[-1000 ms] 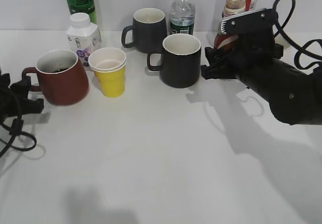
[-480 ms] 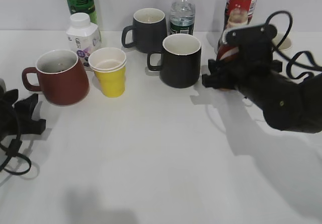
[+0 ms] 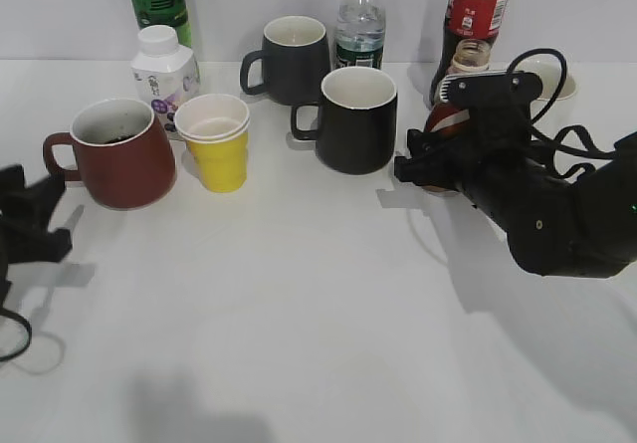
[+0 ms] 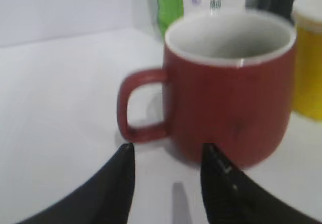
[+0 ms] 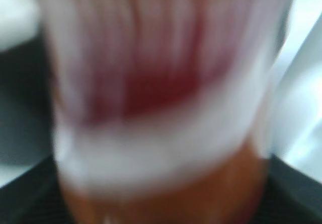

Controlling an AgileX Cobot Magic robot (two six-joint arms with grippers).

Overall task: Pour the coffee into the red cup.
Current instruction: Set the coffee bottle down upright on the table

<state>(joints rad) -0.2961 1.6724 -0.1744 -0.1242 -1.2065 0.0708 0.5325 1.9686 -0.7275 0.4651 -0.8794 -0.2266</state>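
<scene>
The red cup (image 3: 119,154) stands at the left of the table with its handle to the left. In the left wrist view it is (image 4: 231,93) close ahead. My left gripper (image 3: 25,219) (image 4: 168,153) is open and empty, just short of the cup's handle and apart from it. The coffee bottle (image 3: 467,63) stands upright at the right, by the cola bottle. My right gripper (image 3: 433,156) is shut round its lower body. In the right wrist view the bottle's blurred red-and-white label (image 5: 161,108) fills the frame.
A yellow paper cup (image 3: 219,149), a white bottle (image 3: 164,70) and a green bottle (image 3: 157,0) stand by the red cup. Two black mugs (image 3: 356,119) (image 3: 294,57), a water bottle (image 3: 360,20) and a cola bottle (image 3: 476,10) stand at the back.
My right arm has come down with the coffee bottle, which now stands upright lower by the cola bottle. My left gripper has drawn back from the red cup's handle.
</scene>
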